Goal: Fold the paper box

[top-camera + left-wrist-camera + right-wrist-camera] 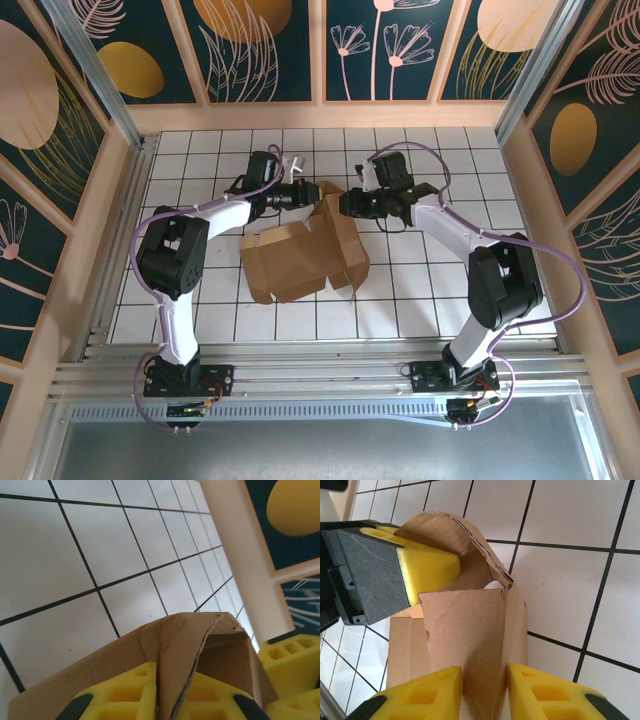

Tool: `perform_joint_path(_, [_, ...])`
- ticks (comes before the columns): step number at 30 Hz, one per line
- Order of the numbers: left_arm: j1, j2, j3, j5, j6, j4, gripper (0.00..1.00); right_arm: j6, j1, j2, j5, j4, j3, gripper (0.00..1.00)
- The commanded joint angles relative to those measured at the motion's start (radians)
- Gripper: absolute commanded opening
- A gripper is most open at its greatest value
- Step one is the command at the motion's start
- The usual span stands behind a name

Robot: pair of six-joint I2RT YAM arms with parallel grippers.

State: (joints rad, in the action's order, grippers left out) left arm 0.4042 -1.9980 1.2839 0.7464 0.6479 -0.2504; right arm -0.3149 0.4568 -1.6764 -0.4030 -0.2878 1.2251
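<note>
The paper box [300,255] is a brown cardboard sheet, partly folded, lying mid-table with its far flaps raised. My left gripper [315,193] comes in from the left at the box's far edge and is shut on a raised flap [185,645], pinched between its yellow fingers [125,695]. My right gripper [345,203] comes in from the right and is shut on a neighbouring folded flap [470,640], the cardboard standing between its yellow fingers [540,690]. The left gripper's finger [427,562] presses a curled flap just beyond. The two grippers almost meet.
White tiled tabletop [440,280] with black grid lines surrounds the box. Wooden frame walls with dark floral panels [270,50] enclose the back and sides. A pale wooden post [240,545] is part of the back wall frame. Both arm bases [180,375] sit at the near edge.
</note>
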Motion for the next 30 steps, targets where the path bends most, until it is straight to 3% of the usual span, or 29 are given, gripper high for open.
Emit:
perform_joint_path(1, [0.050, 0.060, -0.018, 0.127, 0.217, -0.303, 0.11, -0.016, 0.020, -0.039, 0.074, 0.000, -0.039, 0.30])
perform_joint_path(4, [0.062, 0.040, -0.006, 0.138, 0.275, -0.370, 0.11, -0.018, 0.024, -0.042, 0.079, 0.001, -0.035, 0.30])
perform_joint_path(8, [0.070, 0.032, 0.014, 0.139, 0.255, -0.344, 0.14, -0.023, 0.024, -0.039, 0.087, 0.002, -0.035, 0.30])
perform_joint_path(13, [0.070, 0.052, 0.053, 0.130, 0.039, -0.117, 0.20, -0.021, 0.023, -0.041, 0.089, -0.002, -0.035, 0.30])
perform_joint_path(18, [0.070, 0.087, 0.009, 0.162, -0.051, -0.079, 0.24, -0.020, 0.023, -0.048, 0.096, -0.005, -0.027, 0.30])
perform_joint_path(26, [0.070, 0.160, -0.034, 0.026, -0.322, 0.111, 0.49, -0.014, 0.024, -0.039, 0.114, -0.025, -0.012, 0.30])
perform_joint_path(30, [0.068, 0.196, -0.027, -0.055, -0.418, 0.166, 0.51, -0.013, 0.024, -0.033, 0.119, -0.028, -0.011, 0.30])
